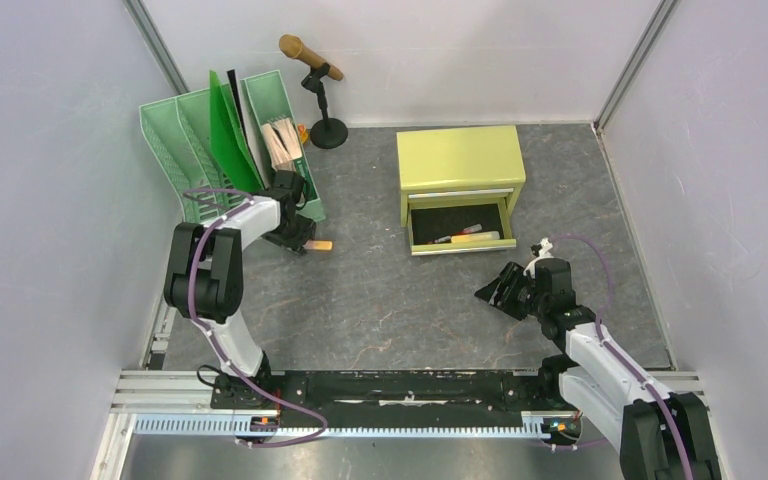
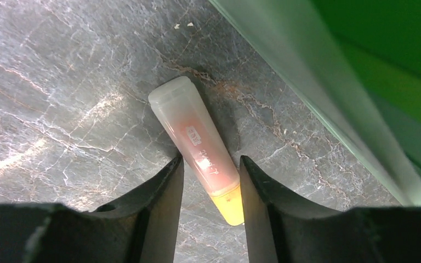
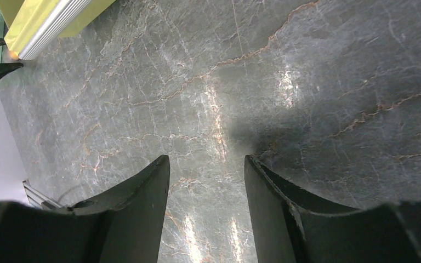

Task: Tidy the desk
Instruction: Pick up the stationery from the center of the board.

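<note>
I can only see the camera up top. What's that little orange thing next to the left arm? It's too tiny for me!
Observer: The left wrist camera shows it close up. It looks like a pen lying flat on the desk, with a cloudy see-through cap and a yellow end.
Operator: Did the left jaws grab it?
Observer: They sit one on each side of it, near the yellow end and very close. I can't tell if they're squeezing it.
Operator: What about the right jaws?
Observer: They're open, and the right wrist camera shows only bare desk between them.
</note>
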Controlling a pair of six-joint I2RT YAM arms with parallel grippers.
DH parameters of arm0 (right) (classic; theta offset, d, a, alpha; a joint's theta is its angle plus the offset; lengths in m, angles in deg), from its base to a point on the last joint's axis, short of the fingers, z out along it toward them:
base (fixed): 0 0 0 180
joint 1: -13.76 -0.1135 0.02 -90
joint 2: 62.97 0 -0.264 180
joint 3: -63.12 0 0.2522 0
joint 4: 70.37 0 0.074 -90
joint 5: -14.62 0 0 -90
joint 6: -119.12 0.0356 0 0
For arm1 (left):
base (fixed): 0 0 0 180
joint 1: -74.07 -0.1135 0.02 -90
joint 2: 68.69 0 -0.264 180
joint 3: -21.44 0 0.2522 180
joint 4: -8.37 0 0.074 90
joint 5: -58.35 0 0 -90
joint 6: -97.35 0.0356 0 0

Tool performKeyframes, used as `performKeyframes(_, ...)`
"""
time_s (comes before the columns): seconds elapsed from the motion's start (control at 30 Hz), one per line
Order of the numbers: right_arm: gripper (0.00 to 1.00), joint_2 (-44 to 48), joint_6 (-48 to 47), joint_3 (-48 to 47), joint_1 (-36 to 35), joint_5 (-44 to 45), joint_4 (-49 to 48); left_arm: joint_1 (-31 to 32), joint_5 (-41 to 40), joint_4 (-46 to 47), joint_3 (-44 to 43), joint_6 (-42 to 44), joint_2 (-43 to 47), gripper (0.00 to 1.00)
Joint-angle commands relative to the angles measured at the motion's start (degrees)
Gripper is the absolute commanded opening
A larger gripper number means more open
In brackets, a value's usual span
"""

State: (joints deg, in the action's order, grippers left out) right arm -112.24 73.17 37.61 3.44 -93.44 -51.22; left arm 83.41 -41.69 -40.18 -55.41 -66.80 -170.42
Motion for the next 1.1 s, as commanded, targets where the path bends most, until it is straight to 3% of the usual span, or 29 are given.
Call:
performKeyframes(0.0,0.58,0.82,-0.83,0.0,0.31,-0.36,-0.05,-0.38,1.17,-3.26,-0.76,0.45,-3.51,0.46)
performKeyframes(0.27,0.6,-0.43,-3.94,-2.19,0.39,-2.34,1.83,-0.25,4.24,-0.79,3.8,4.36,1.22,0.14)
performKeyframes(0.37,0.7,-1.34,-6.73,-4.68,0.31,-2.62,3.97,-0.29,5.37,0.54,6.49,5.82,4.33,0.03)
performKeyframes(0.67,0.81,2.1,-10.36,-10.01,0.31,-1.15,7.43,-0.28,12.67,10.45,17.15,9.05,17.24,0.02)
performKeyframes(1.07,0.79,4.21,-10.4,-10.53,-0.28,-8.56,0.97,-0.13,29.1,27.08,31.54,9.13,29.92,0.02)
